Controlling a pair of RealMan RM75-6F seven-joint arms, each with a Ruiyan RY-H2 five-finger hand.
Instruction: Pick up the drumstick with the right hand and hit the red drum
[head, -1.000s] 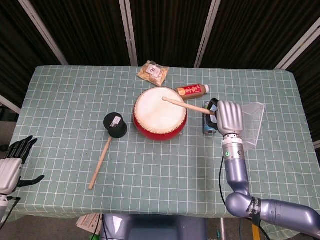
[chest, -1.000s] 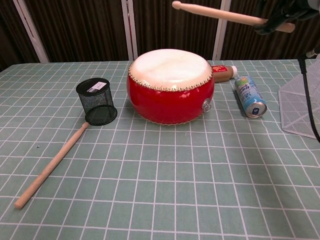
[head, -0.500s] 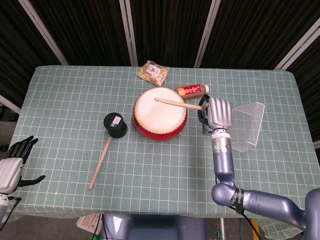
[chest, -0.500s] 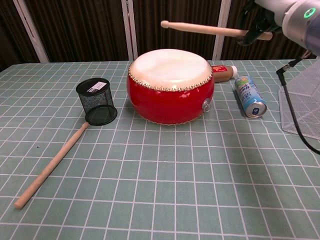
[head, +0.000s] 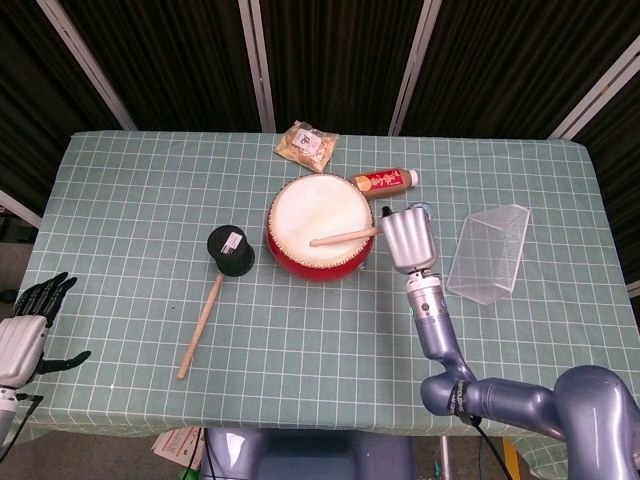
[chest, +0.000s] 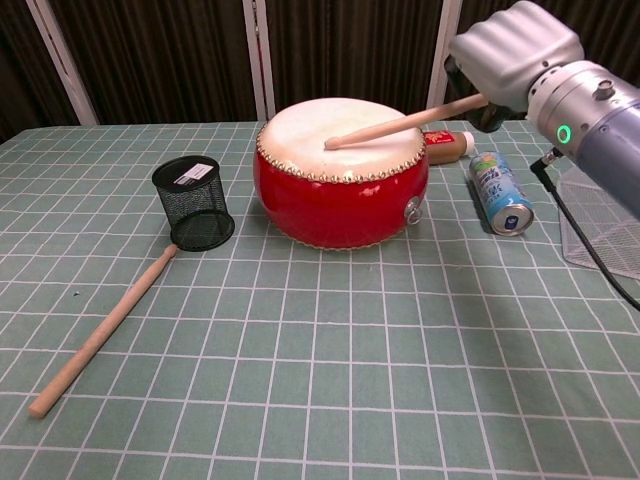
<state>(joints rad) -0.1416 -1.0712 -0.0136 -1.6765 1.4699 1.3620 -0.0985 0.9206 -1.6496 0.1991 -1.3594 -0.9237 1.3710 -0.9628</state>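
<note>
Drumstick (chest: 405, 121) gripped firm in the right hand (chest: 512, 52), tip down on the white skin of the red drum (chest: 340, 185) — pickup done, strike apparently landing, little left; left hand (head: 28, 320) idle, open, off the table's edge.

Silver robot hand (chest: 515, 50), blue-grey arm (head: 520, 405), green light (chest: 563, 133)

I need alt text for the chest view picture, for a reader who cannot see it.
The right hand holds a drumstick whose tip rests on the white skin of the red drum. A black mesh cup and a second wooden stick lie left; a can lies right.
</note>
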